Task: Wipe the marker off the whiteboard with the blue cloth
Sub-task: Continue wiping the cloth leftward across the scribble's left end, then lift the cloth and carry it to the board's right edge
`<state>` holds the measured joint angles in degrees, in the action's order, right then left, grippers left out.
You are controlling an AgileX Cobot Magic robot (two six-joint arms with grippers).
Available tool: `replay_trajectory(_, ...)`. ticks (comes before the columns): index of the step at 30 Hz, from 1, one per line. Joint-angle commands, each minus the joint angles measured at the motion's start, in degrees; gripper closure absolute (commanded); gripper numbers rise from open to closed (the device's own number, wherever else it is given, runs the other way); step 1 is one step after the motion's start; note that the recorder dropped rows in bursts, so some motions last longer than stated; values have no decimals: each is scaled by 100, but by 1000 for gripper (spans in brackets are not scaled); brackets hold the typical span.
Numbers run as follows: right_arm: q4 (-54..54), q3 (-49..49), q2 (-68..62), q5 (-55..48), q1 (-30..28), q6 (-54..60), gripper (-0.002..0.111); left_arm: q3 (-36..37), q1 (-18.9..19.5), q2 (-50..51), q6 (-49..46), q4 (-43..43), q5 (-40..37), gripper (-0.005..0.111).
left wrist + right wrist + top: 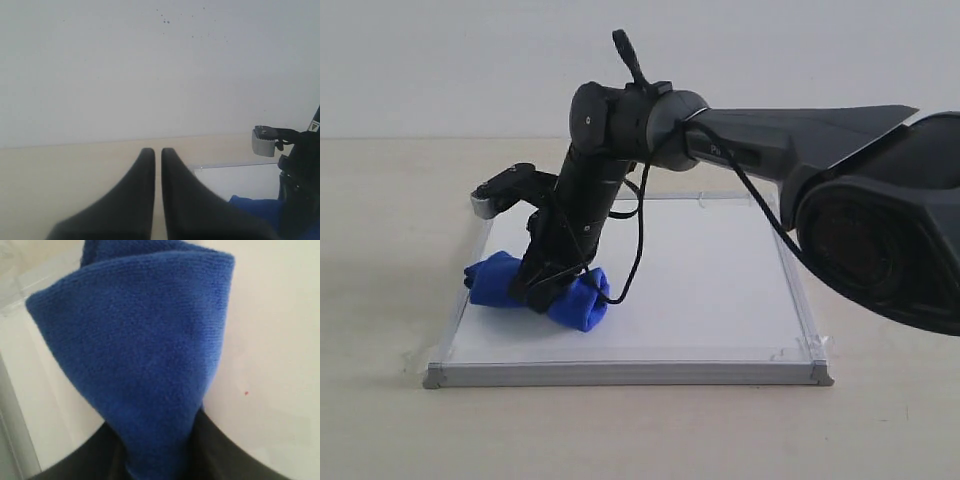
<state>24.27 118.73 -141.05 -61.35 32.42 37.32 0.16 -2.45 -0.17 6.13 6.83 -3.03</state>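
The blue cloth [495,282] buries the right hand [542,291] at its tips and hides the whiteboard [700,290] beneath.

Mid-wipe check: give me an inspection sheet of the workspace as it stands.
Surface: whiteboard lies flat on the beige table; bare part looks clean.
Job's things: blue cloth bunched near the board's left edge, exterior view; no drawn line seen, only a tiny red speck.
Clutter: nothing seen.
End effectors: right end effector shut on the blue cloth; left end effector shut, empty.
Cables: black cable hangs from the right arm beside the cloth.
Surroundings: plain white wall.
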Motion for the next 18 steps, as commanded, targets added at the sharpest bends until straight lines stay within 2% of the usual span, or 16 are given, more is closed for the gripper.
replay_trajectory(1,-1609,-56,-73,33,-6,-1191,108,-16,-9,17,33,-33,8,102)
replay_trajectory(4,-3930,-56,-73,-91,-19,-2928,108,-16,-9,17,33,-33,8,102)
replay_trajectory(6,-4860,-56,-26,-282,-46,-3606,108,-16,-9,17,33,-33,8,102)
replay_trajectory(8,-5047,-56,76,-337,-92,-3844,108,-16,-9,17,33,-33,8,102)
replay_trajectory(13,-4539,-70,535,-386,-276,-3874,108,-16,-9,17,33,-33,8,102)
replay_trajectory(18,-4274,-747,1284,-211,-494,-3956,108,-16,-9,17,33,-33,8,102)
